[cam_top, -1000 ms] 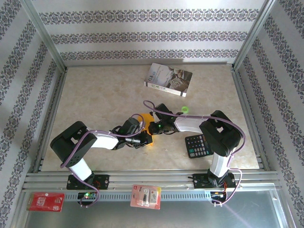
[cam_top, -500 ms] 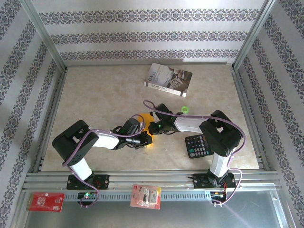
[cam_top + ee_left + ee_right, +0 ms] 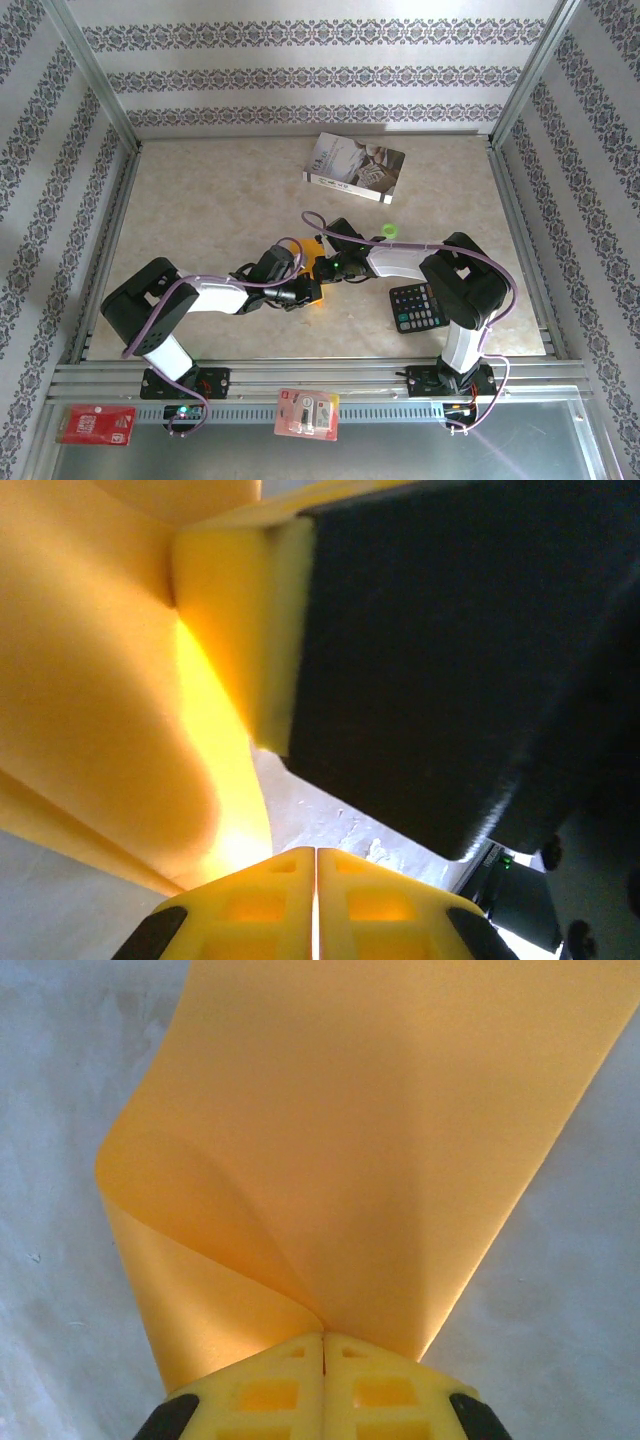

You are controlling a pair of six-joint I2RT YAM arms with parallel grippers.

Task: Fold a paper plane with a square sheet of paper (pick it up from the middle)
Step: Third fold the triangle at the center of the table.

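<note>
Since a second ago only my left elbow has eased back, while my left gripper [image 3: 316,854] and right gripper [image 3: 323,1336] stay clamped on the square sheet of paper [image 3: 370,1140], bowed mid-tabletop [image 3: 200,200]; I judge the fold unfinished.

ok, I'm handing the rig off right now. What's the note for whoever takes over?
Left claw: shut, apparently pinching an edge of the paper.
Right claw: shut on the paper, which curls away from the pinch in a soft bend.
Where: the paper sits mid-table between the two arms, left of the calculator; the book lies at the far side.
Done: sheet gripped by both claws and curled over; no sharp crease visible.
Left: all the folds. There is no plane shape yet.
</note>
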